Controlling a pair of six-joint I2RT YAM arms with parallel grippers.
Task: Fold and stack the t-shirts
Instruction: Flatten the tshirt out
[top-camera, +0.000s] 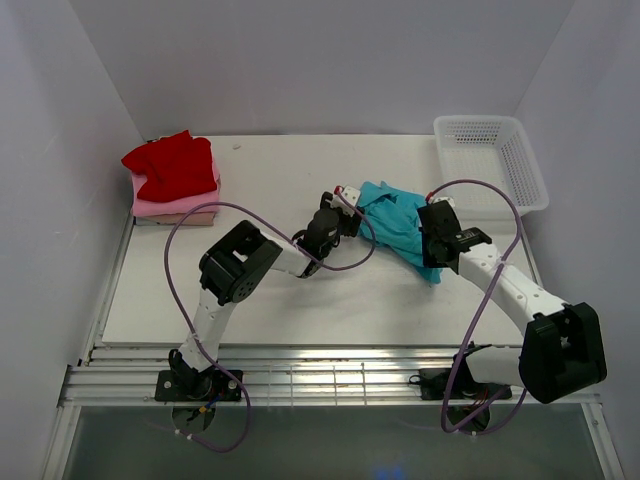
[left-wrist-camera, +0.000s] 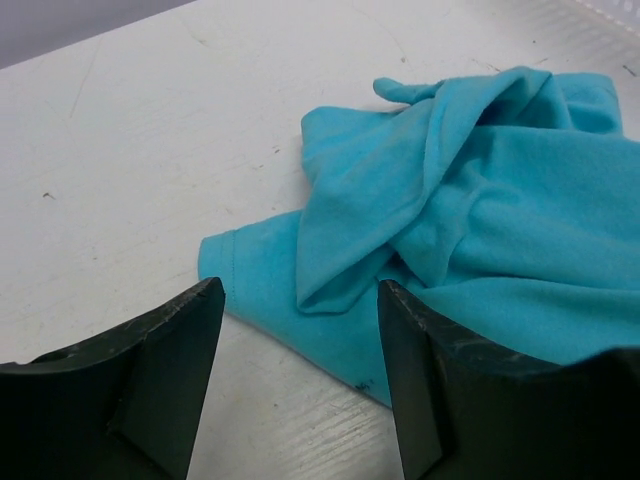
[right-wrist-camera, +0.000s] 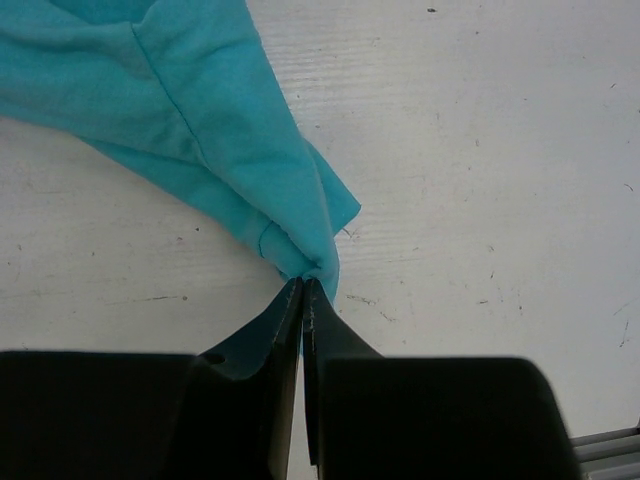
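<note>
A crumpled teal t-shirt (top-camera: 398, 222) lies on the white table (top-camera: 280, 300) between my two arms. My left gripper (top-camera: 343, 203) sits at its left edge, jaws open, with a flat hem of the teal t-shirt (left-wrist-camera: 330, 320) lying between the fingertips (left-wrist-camera: 200, 310). My right gripper (top-camera: 432, 262) is shut on a bunched corner of the teal t-shirt (right-wrist-camera: 200, 130) and pinches the cloth at its tips (right-wrist-camera: 302, 285). A stack of folded t-shirts rests at the back left: red (top-camera: 172, 163) on top, pink (top-camera: 160, 206) under it, beige (top-camera: 185, 218) at the bottom.
A white mesh basket (top-camera: 490, 160) stands at the back right corner. White walls close in the table on three sides. A slatted metal rail (top-camera: 320, 380) runs along the near edge, where both arm bases are bolted. Purple cables loop over each arm.
</note>
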